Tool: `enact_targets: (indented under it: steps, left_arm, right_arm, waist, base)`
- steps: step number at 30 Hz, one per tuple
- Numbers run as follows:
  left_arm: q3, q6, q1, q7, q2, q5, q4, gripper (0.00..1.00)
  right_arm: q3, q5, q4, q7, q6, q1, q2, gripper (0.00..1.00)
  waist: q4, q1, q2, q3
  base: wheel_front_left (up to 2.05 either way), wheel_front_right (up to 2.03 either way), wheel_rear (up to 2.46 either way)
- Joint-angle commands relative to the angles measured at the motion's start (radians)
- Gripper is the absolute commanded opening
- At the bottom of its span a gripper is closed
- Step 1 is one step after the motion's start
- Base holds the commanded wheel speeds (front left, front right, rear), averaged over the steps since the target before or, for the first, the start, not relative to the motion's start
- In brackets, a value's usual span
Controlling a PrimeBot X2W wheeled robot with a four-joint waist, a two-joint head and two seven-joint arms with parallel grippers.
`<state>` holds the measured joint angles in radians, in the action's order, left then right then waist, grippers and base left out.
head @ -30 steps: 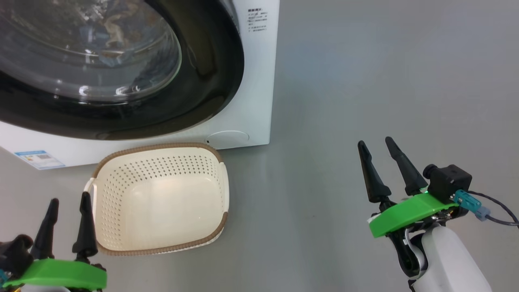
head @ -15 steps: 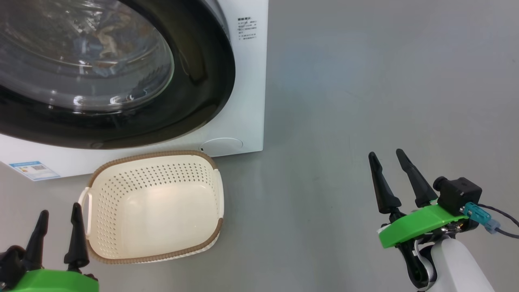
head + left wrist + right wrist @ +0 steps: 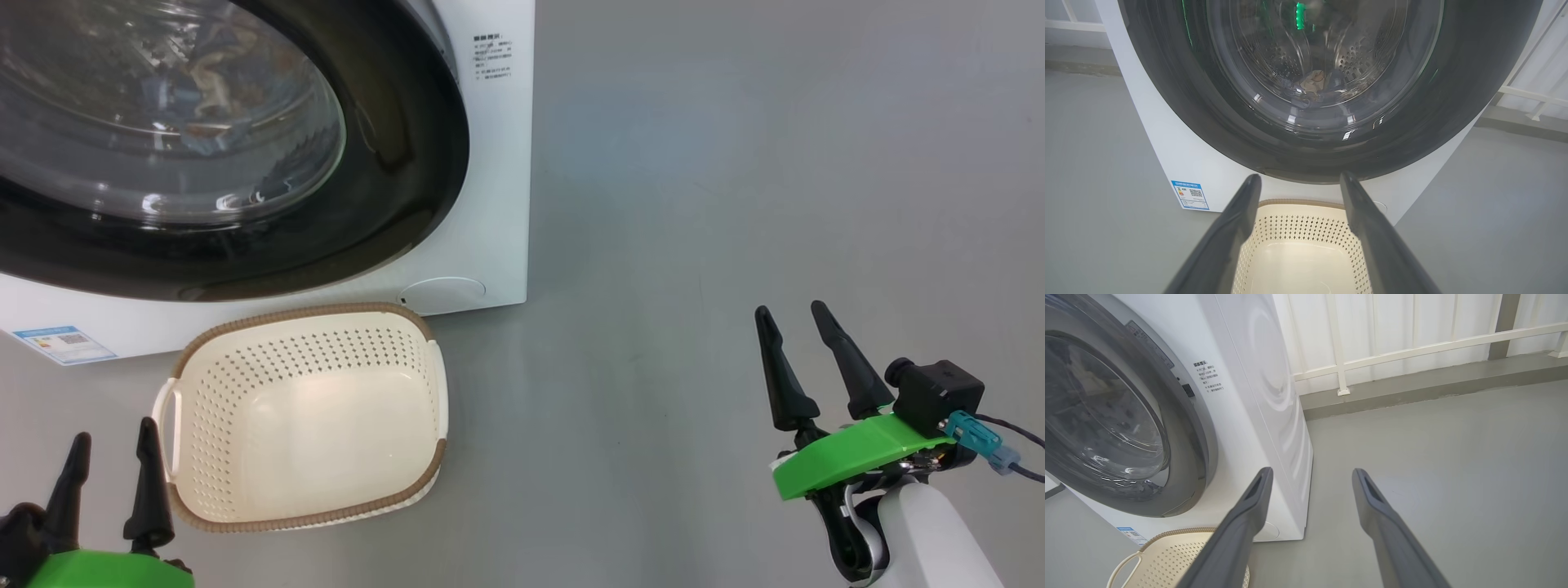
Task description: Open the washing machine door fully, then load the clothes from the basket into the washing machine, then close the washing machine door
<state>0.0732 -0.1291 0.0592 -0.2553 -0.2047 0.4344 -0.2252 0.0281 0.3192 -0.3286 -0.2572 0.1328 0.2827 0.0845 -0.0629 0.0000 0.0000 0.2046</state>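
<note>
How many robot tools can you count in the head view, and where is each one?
2. The left tool is at the lower left, beside the basket; the right tool is at the lower right, over the floor. Both stand open.

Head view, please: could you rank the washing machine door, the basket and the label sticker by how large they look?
1. the washing machine door, clearly largest, even cropped by the frame
2. the basket
3. the label sticker, by far the smallest
</note>
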Motion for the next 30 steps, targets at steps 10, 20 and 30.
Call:
enact_targets:
  steps: [10,20,30]
  left_arm:
    - [0.041,-0.002,0.016,-0.006,-0.02,-0.018,0.013,1.0]
    - [-0.011,0.0,-0.001,0.005,0.059,0.006,-0.055,0.0]
    - [-0.009,0.001,0.0,0.033,0.066,0.101,-0.05,0.0]
  right_arm:
    - [0.02,-0.001,0.028,-0.005,-0.002,-0.016,-0.002,1.0]
    - [-0.003,0.013,-0.057,0.004,0.0,-0.019,-0.014,0.0]
    - [-0.009,0.121,-0.045,0.029,0.0,-0.034,-0.011,0.0]
  waist:
    - [0.002,0.0,0.0,0.003]
    - [0.002,0.0,0.0,0.002]
    - [0.007,0.0002,0.0,-0.016]
  base:
    - [0.0,0.0,0.0]
    - [0.0,0.0,0.0]
    - [0.0,0.0,0.0]
